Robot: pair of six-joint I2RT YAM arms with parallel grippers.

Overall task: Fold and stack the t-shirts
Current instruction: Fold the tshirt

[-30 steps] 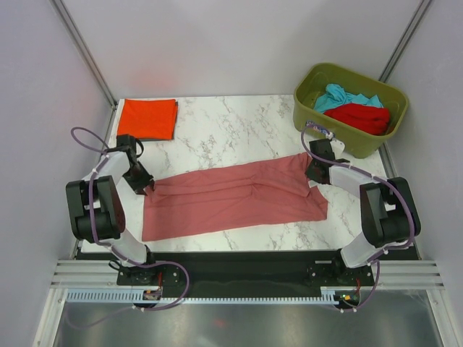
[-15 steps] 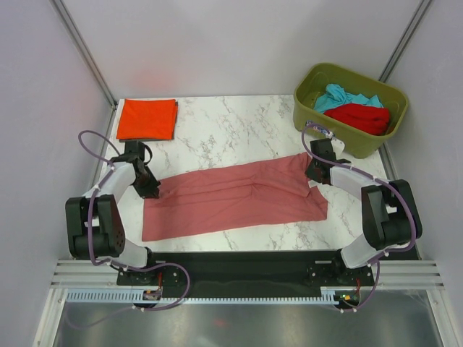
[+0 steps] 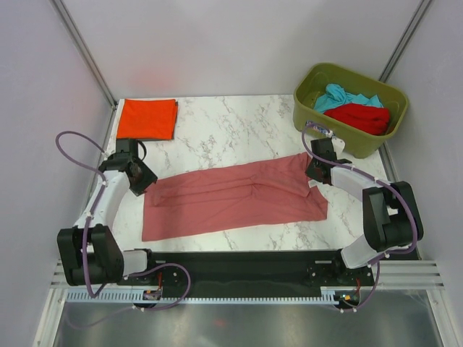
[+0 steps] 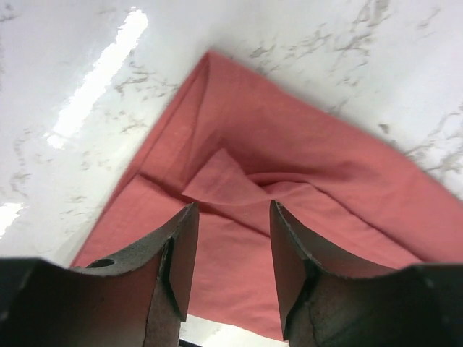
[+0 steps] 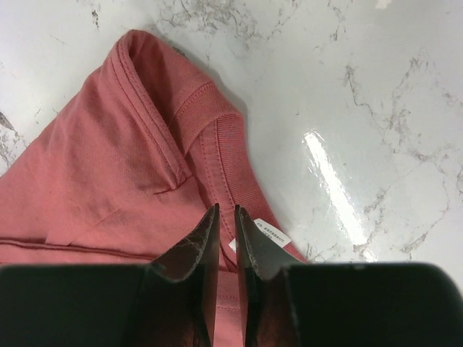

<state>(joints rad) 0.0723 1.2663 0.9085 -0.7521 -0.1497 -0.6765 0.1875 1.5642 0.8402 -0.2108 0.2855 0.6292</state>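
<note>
The left pincer (image 4: 231, 217) stands open with nothing between its jaws, just above a rumpled flap at one end of the long dusty pink cotton t-shirt (image 3: 231, 199), which lies flat on the white marbled tabletop (image 3: 231, 126). The right pincer (image 5: 226, 213) is narrowed to a slit over the collar seam. Whether it nips cloth I cannot tell. Just right of its tips sits a small white sewn-in label (image 5: 264, 233), its print too tiny to read.
</note>
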